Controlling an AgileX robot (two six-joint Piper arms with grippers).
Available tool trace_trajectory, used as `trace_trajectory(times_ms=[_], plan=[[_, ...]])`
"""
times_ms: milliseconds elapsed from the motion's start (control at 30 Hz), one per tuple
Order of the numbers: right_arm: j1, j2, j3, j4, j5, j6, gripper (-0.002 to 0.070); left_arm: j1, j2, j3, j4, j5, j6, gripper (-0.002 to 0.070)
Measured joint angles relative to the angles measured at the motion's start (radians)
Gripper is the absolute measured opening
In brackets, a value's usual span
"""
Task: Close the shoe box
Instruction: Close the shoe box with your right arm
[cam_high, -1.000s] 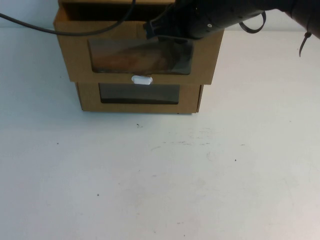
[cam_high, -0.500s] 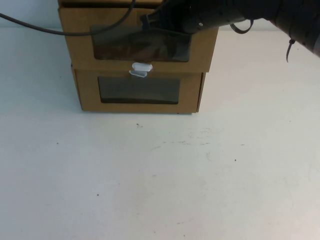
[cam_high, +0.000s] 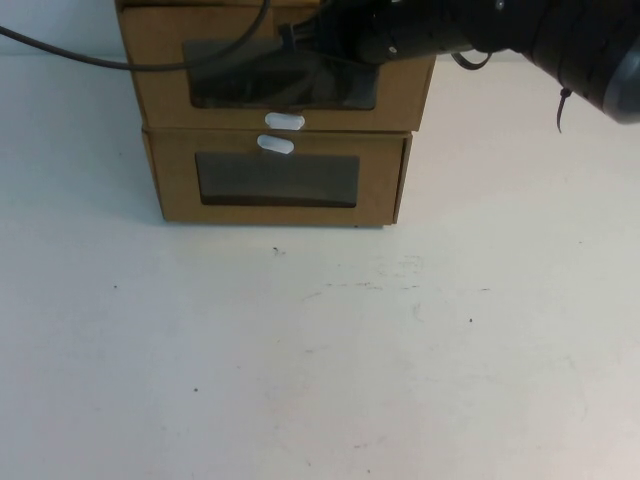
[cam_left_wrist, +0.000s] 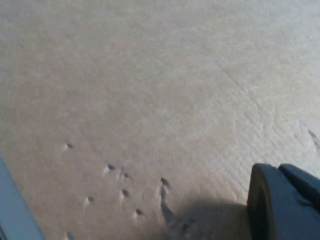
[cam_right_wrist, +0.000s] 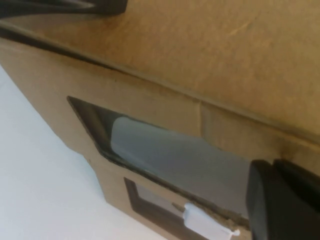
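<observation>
The shoe box (cam_high: 160, 80) is the upper of two stacked brown boxes, with a clear window (cam_high: 250, 80) and a white tab (cam_high: 284, 121) below it. Its drawer front stands nearly flush with the box below. My right gripper (cam_high: 300, 40) is shut, and its tip is against the top of the window. In the right wrist view the gripper (cam_right_wrist: 276, 167) sits at the window (cam_right_wrist: 175, 155), just above the tab (cam_right_wrist: 207, 222). My left gripper (cam_left_wrist: 278, 167) is shut and hovers close over plain brown cardboard (cam_left_wrist: 150, 100); it is out of the high view.
The lower brown box (cam_high: 380, 180) has its white tab (cam_high: 275, 144) above its window and rests on the white table (cam_high: 320, 350). A black cable (cam_high: 100, 62) runs across the upper left. My right arm (cam_high: 520, 30) reaches in from the top right.
The drawer front has slid back into the box, from well overhanging the lower box to nearly flush. My right gripper has moved away with it, towards the back.
</observation>
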Motion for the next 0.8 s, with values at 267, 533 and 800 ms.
trace_trajectory(times_ms=[267,533,800], plan=[[-0.010,0.015,0.000,0.009,-0.027,-0.001,-0.0013,0.000,0.000,0.000,-0.008,0.000,0.000,-0.0005],[-0.012,0.019,0.000,0.021,-0.038,-0.001,-0.0013,0.000,0.000,0.000,-0.009,0.000,0.003,-0.0005],[-0.023,0.000,0.000,0.041,0.067,-0.004,-0.0013,0.000,0.000,-0.103,0.006,0.050,-0.002,-0.0005]])
